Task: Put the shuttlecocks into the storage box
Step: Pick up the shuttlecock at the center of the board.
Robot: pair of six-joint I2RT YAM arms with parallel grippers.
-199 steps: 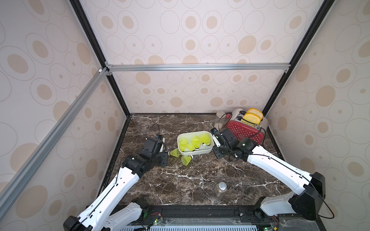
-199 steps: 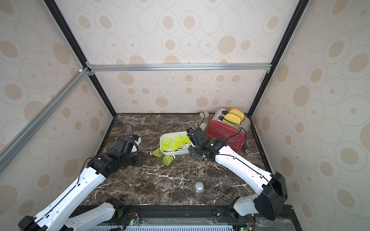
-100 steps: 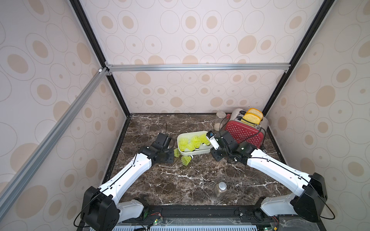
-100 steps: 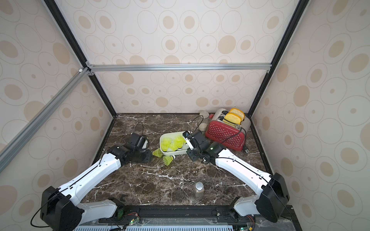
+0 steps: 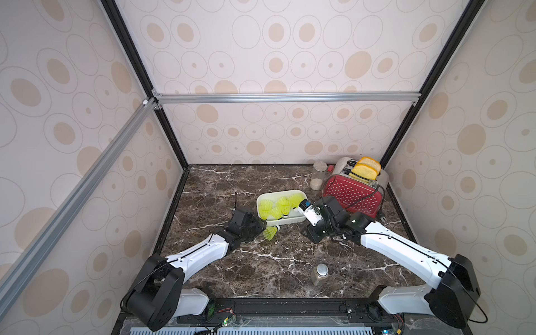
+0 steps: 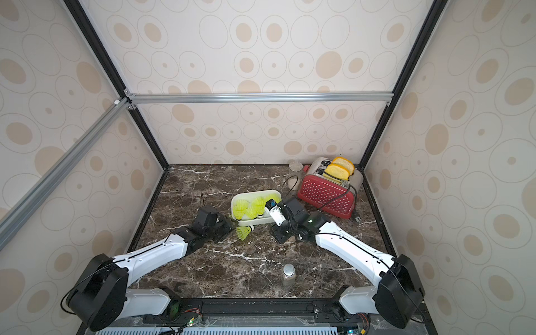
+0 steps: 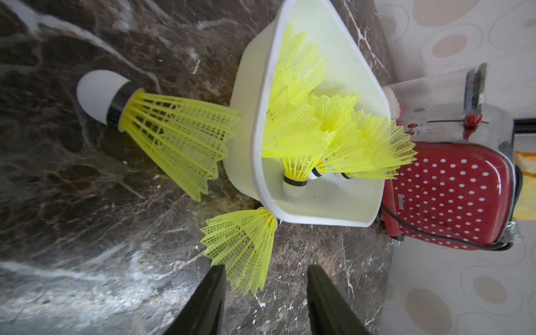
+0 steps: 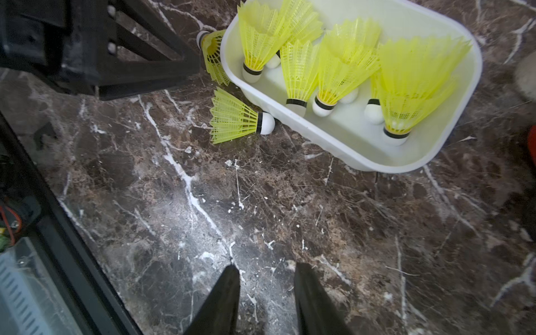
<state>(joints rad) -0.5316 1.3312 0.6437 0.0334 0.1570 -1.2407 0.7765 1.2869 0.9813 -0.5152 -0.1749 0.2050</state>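
The white storage box (image 5: 285,222) (image 6: 261,222) stands mid-table with several yellow-green shuttlecocks (image 5: 282,204) (image 8: 339,66) in it. One shuttlecock (image 5: 271,232) (image 7: 243,246) (image 8: 237,120) lies on the marble at the box's front left corner. Its skirt edge reaches between the tips of my open left gripper (image 7: 265,269) (image 5: 261,229). A second loose shuttlecock (image 7: 174,139) (image 8: 213,55) leans against the box's left wall (image 7: 243,145); in both top views my left gripper mostly hides it. My right gripper (image 8: 266,269) (image 5: 311,236) hangs open and empty over bare marble in front of the box's right end.
A red dotted toaster (image 5: 352,197) with bread slices stands at the back right, its black cable (image 5: 368,200) trailing over its red side. A glass jar (image 5: 318,175) is behind the box. A small metal-lidded jar (image 5: 319,272) stands near the front edge.
My left arm has moved down and right, bringing its gripper up to the shuttlecocks beside the box. The right gripper has shifted slightly and its jaws have widened a little.
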